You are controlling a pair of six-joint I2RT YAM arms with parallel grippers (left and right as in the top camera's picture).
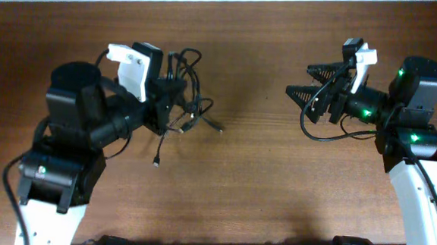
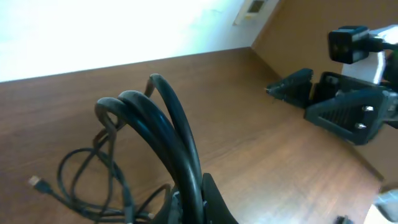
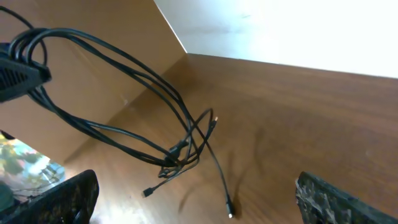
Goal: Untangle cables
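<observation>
**Knot Hangs Low, One Tool Waiting**

The left tool (image 1: 172, 103) is clamped together on a bunch of the cables (image 1: 189, 86), holding them up off the desk (image 1: 260, 186) on the left side. The right tool (image 1: 299, 79) stands wide apart with nothing in it, well away across the desk.

From the right wrist view, the cables' long axis runs from the grip slantwise down to a snarl (image 3: 177, 157) where the strands cross. Past it, loose plug ends (image 3: 230, 213) trail on toward the desk. So the bundle points broadly toward the middle of the desk and the right arm.

The likely trouble, as I judge it: if the right tool closes on several strands at once, or pulls along that axis, the snarl could cinch tighter rather than open. A trailing plug might also catch in a loop. The strands pass through the left grip as smooth arcs, so a hard tug could slide them out.
</observation>
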